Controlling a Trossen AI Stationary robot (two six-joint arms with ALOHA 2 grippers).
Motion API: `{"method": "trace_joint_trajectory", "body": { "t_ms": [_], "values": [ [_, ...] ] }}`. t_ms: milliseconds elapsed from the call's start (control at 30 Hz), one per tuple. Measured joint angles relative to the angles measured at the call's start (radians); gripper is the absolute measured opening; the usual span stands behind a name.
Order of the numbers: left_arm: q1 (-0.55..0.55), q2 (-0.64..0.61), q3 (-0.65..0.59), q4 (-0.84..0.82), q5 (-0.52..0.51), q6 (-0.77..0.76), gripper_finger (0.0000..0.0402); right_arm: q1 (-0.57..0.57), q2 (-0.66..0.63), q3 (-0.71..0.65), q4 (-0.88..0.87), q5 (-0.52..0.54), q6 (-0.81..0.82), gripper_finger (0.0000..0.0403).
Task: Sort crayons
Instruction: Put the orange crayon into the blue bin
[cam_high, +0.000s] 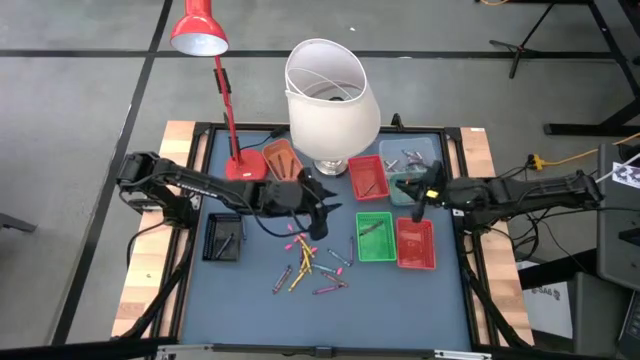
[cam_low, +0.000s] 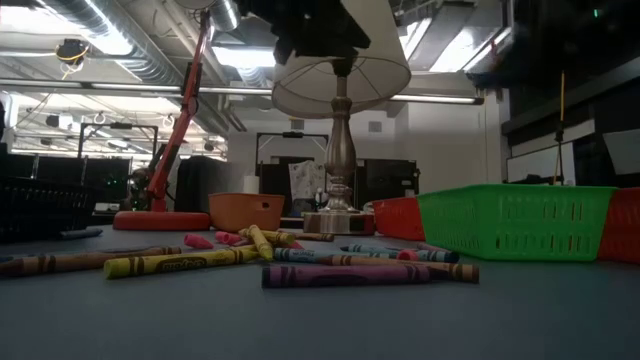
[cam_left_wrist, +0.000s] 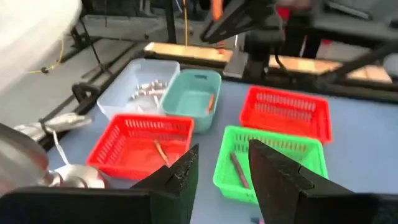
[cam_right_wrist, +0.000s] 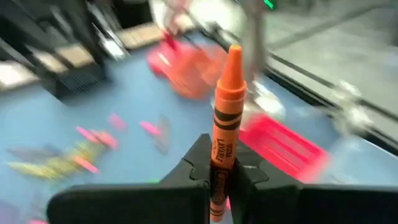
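Right gripper (cam_right_wrist: 217, 177) is pinching an orange crayon (cam_right_wrist: 225, 118) upright, seen best in its wrist view. Left gripper (cam_left_wrist: 221, 171) is hovering above the loose crayons (cam_high: 310, 265) mid-counter, fingers spread, open room ahead toward the green basket (cam_left_wrist: 280, 146).

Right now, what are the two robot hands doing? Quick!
Left gripper: open, holding nothing.
Right gripper: shut on the orange crayon.

The orange crayon (cam_right_wrist: 225, 118) wrapper's print is partly readable.
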Motion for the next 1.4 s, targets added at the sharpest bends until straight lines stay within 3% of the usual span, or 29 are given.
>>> {"method": "trace_joint_trajectory", "body": {
  "t_ms": [167,500,733,1167,1400],
  "values": [
    [-0.037,0.011,-0.001,-0.033,0.005,0.005,0.0124,0.000,0.043,-0.001,-0.203,0.075,-0.005,0.0019],
    [-0.099,0.010,-0.001,-0.019,0.051,-0.053,0.0124,0.000,0.140,-0.002,-0.368,0.034,0.063,0.0019],
    [-0.120,0.010,-0.001,-0.009,0.050,-0.053,0.0124,-0.028,0.227,-0.002,-0.403,0.016,0.114,0.0019],
    [-0.119,0.010,-0.001,-0.007,0.048,-0.053,0.0124,-0.274,0.373,-0.002,-0.389,-0.128,0.076,0.0019],
    [-0.119,0.010,-0.001,-0.013,0.048,-0.053,0.0124,-0.295,0.396,-0.002,-0.384,-0.151,0.065,0.0019]
  ]
}}
